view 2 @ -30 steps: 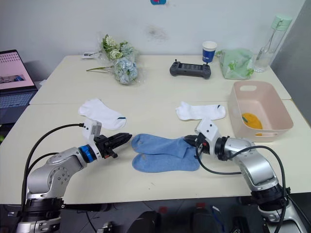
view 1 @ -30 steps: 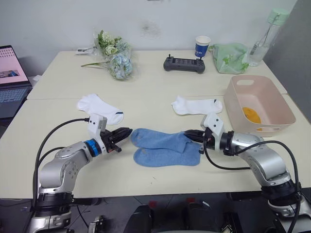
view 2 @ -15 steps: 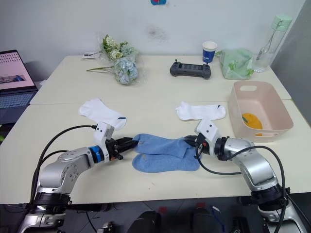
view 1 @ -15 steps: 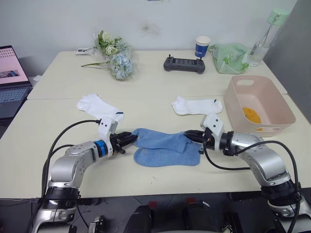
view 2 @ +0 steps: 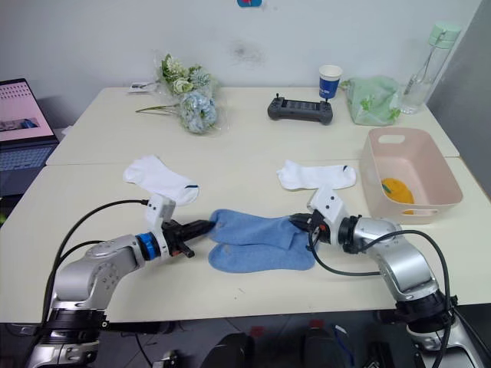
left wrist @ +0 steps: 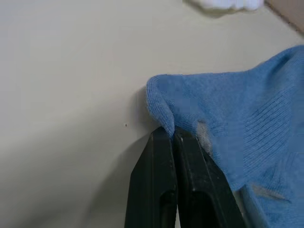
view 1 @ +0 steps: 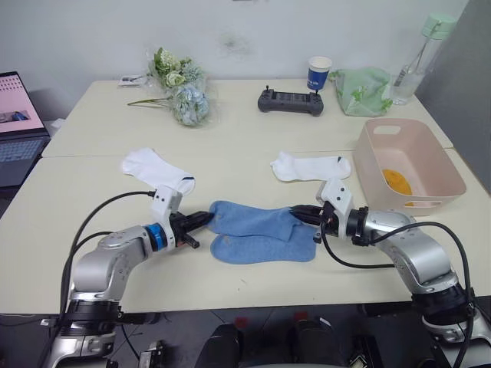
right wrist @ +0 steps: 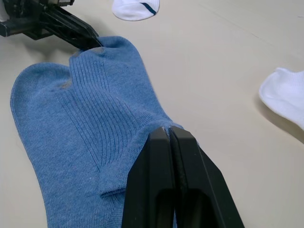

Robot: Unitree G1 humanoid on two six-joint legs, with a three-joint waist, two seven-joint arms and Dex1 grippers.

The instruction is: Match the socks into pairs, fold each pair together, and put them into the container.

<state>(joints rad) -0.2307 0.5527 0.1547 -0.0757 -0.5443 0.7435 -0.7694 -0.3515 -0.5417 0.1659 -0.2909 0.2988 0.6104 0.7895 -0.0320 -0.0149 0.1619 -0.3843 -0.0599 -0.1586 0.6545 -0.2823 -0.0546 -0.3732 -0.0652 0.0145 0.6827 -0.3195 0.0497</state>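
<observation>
Two light blue socks lie overlapped at the front middle of the table, one (view 1: 252, 218) on top of the other (view 1: 262, 249). My left gripper (view 1: 205, 218) is shut on the upper sock's left edge (left wrist: 164, 111). At the opposite end, my right gripper (view 1: 295, 212) is shut on the same sock (right wrist: 102, 114). One white sock (view 1: 157, 170) lies behind my left arm, and another (view 1: 311, 165) lies behind my right gripper. The pale pink container (view 1: 449, 156) stands at the right, with a mustard-orange sock (view 1: 397, 181) inside.
Along the back of the table are a bunch of flowers (view 1: 180, 88), a black controller (view 1: 290, 100), a paper cup (view 1: 319, 73), a green bag (view 1: 362, 90) and a bottle (view 1: 418, 57). A laptop (view 1: 17, 126) sits off the left edge.
My left gripper has moved right to the blue sock's edge and shut on it. The right gripper has held its grip without moving.
</observation>
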